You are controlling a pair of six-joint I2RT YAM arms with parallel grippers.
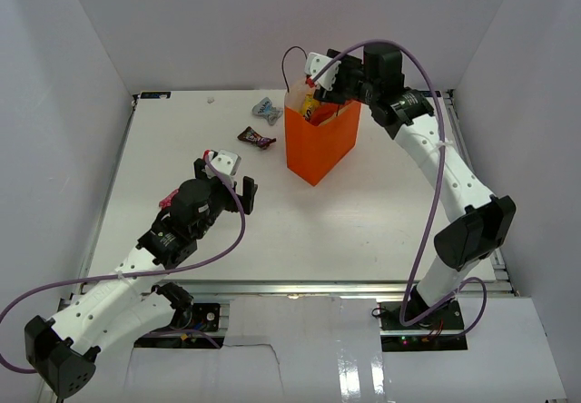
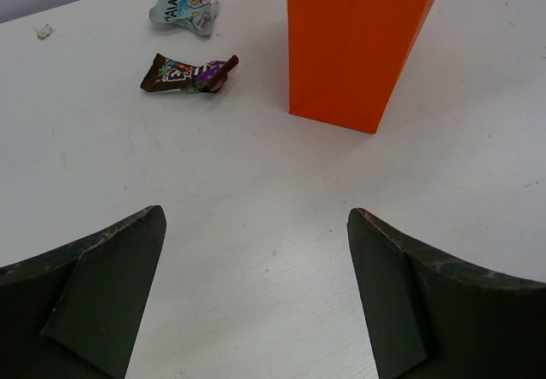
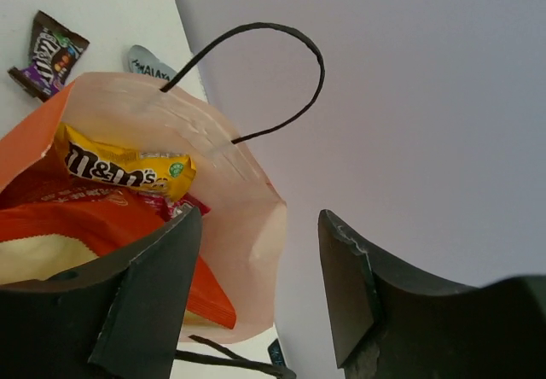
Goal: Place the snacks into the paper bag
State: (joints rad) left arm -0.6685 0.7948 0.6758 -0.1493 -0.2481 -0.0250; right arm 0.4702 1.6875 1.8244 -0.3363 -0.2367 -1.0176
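Right wrist view shows best the yellow packet (image 3: 124, 170) inside the paper bag (image 3: 243, 195); my right gripper (image 3: 260, 218) is partly open, empty.

The yellow packet (image 3: 124, 167) lying inside the paper bag (image 3: 247, 217) bears the brand "m&m's" in brown and white letters, with a small green round sign beside it. On the counter (image 2: 256, 225), the crumpled silvery-blue wrapper (image 2: 183, 9) shows letters that read roughly "MALAY". Print on the red chip bag (image 3: 85, 217) is too small to read.
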